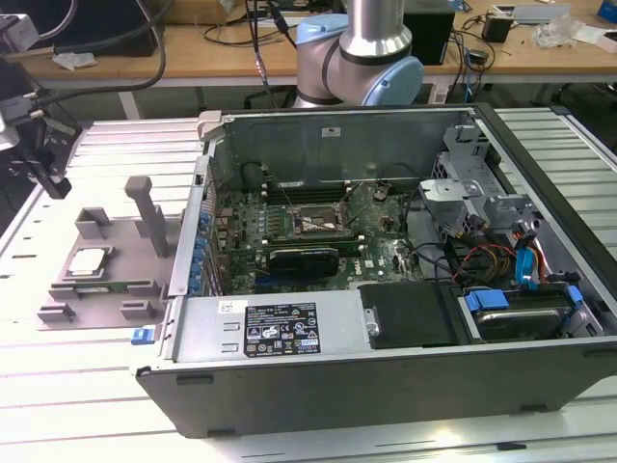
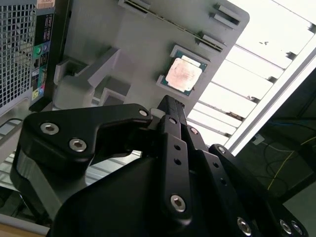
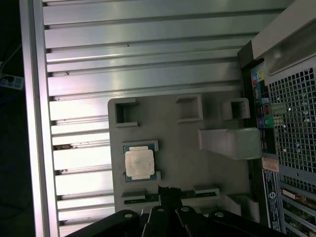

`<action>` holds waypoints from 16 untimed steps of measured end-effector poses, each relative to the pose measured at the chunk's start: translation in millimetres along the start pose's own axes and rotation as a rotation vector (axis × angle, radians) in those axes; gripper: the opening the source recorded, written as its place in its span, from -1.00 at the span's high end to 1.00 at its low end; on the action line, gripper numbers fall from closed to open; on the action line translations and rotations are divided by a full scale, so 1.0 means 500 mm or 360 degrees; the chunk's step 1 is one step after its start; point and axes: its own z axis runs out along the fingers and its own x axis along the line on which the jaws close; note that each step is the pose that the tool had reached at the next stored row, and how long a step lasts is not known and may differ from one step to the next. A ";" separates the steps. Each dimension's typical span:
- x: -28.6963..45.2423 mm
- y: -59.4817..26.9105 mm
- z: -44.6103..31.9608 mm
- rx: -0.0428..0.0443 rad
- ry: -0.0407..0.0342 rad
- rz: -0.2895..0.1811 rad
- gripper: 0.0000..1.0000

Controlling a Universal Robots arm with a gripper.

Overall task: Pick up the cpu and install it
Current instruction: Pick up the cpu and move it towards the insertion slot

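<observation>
The cpu, a small square chip with a silvery top, lies flat in its recess on the grey tray, at the exterior view's left beside the open computer case. My gripper hangs above the table just beyond the tray's far left corner, apart from the chip. In both wrist views the cpu sits on the tray a short way past my gripper, whose black fingers stand together with nothing between them. The motherboard socket lies inside the case.
The open computer case takes up the middle and the exterior view's right, with cables and drive bays inside. Grey posts stand up from the tray. A thin green memory stick lies along the tray's near side. The table top is ribbed aluminium.
</observation>
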 end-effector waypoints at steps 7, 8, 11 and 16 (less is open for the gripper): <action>0.000 0.000 0.002 0.0000 0.0000 0.0000 0.79; 0.000 0.000 0.002 0.0000 0.0000 0.0000 0.79; 0.003 -0.001 0.009 0.0000 0.0000 -0.0002 0.79; 0.019 -0.004 0.042 -0.0002 0.0003 -0.0052 0.79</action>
